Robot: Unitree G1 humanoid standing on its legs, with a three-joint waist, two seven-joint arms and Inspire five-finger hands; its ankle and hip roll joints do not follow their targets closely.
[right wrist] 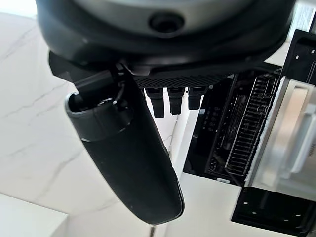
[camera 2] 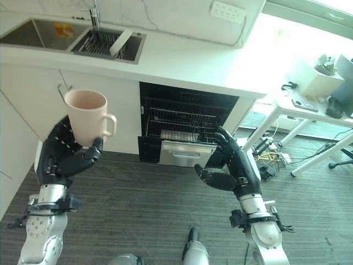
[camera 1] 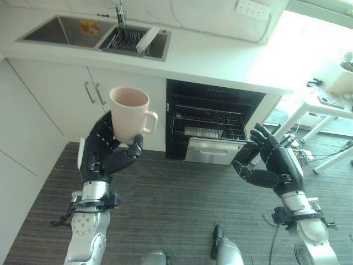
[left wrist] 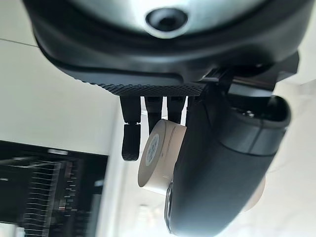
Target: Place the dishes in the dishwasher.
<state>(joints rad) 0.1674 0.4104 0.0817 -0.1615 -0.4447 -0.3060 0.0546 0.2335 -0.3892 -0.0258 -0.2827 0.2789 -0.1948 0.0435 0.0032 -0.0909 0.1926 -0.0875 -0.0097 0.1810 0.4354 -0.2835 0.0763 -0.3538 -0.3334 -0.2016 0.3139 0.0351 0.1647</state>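
Observation:
A pale pink mug (camera 1: 130, 114) stands upright in my left hand (camera 1: 102, 153), whose fingers and thumb curl round its lower body; its handle points toward the dishwasher. The left wrist view has the mug's base (left wrist: 157, 160) between thumb and fingers. The dishwasher (camera 1: 212, 117) is open under the counter, its wire rack (camera 1: 208, 122) visible and a silver drawer front (camera 1: 212, 150) pulled out. My right hand (camera 1: 273, 163) hovers open in front of the dishwasher's right side, holding nothing.
A white counter (camera 1: 220, 58) runs above the dishwasher, with a double sink (camera 1: 96, 34) and a dish rack (camera 1: 126, 41) at its left. White cabinets (camera 1: 66, 94) stand to the left. A white table (camera 1: 325, 102) stands at the right, cables lying under it.

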